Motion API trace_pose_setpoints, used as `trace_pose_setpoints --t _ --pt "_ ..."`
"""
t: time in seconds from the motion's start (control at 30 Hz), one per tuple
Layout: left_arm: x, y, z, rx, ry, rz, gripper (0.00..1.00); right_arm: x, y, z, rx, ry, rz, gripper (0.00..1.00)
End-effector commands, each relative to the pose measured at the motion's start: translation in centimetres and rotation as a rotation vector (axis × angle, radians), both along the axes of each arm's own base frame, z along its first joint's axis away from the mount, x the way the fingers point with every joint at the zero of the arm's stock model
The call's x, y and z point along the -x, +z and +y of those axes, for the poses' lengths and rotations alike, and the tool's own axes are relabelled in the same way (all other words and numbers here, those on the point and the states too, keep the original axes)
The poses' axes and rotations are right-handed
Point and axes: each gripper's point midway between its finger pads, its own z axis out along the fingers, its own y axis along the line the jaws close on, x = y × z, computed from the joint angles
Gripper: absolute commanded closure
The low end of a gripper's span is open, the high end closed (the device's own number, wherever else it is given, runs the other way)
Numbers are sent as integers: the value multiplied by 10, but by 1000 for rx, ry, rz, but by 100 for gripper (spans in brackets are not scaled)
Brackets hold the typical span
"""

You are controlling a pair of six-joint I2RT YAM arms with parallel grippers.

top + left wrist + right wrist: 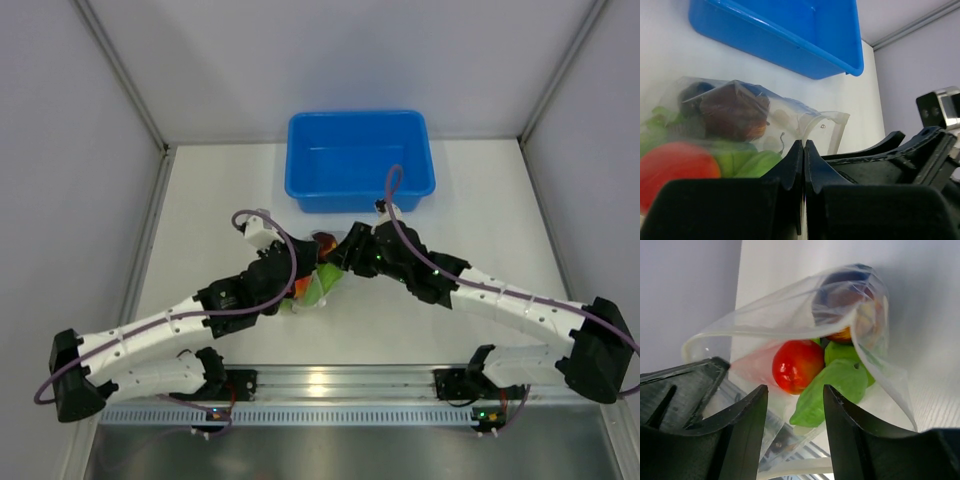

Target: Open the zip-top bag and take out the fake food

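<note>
At the left gripper (804, 146) the two black fingers are pressed flat together. The clear lip of the zip-top bag (822, 125) rises right at their tips, so they look clenched on that edge, though the film is too thin to make out in the seam. Opposite, the right gripper (795, 392) stands released, fingers apart, with the bag's mouth just beyond them. The bag hangs from the left gripper between the two wrists, near the front of the blue bin (360, 160) but apart from it. Its mouth looks parted on the right wrist's side, and the fake food is all inside: a red tomato (797, 365) and a green pod (832, 385) nearest the opening, and a dark maroon ball (735, 112) deeper in. I judge the opening about done and the emptying not begun. The next move calls for the right fingers to enter the mouth and close on the tomato while the left holds the lip taut; slack film could get pinched along with it.
</note>
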Motion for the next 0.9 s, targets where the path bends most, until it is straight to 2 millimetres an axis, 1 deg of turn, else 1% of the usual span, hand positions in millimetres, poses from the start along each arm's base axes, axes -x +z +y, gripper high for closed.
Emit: trace_pose_setpoints --t 0.0,0.07,0.23,0.27,0.3,0.37,0.43,0.57,0.67,0.7,0.73,0.8,0.87 --pt "-4 12 3 104 105 -65 100 4 -15 -5 1 -102 34 50" --pt "1 8 -2 114 102 -65 100 6 -21 -6 -3 -122 54 48" --pt "4 -2 -9 104 111 -52 100 11 -46 -5 33 -123 116 45" --pt "5 -6 -12 95 107 -48 100 12 -48 -2 19 -120 129 44" --pt "6 -8 -14 95 105 -44 100 13 -56 0 23 -114 142 44" --pt "7 -13 -16 97 112 -35 100 16 -62 4 19 -105 171 42" --pt "7 -13 -16 92 120 -41 100 17 -73 6 40 -98 192 40" --pt "11 -12 -15 94 126 -50 100 21 -83 12 58 -68 226 36" --pt "12 -16 -16 86 130 -49 100 24 -94 12 84 -65 254 34" --pt "12 -16 -16 90 129 -48 100 25 -102 10 92 -67 268 33" --pt "13 -18 -16 97 132 -43 100 25 -101 15 66 -63 267 33" --pt "13 -20 -14 100 139 -43 100 29 -110 20 53 -34 294 33" --pt "16 -19 -13 120 138 -41 100 29 -106 31 26 12 274 34"
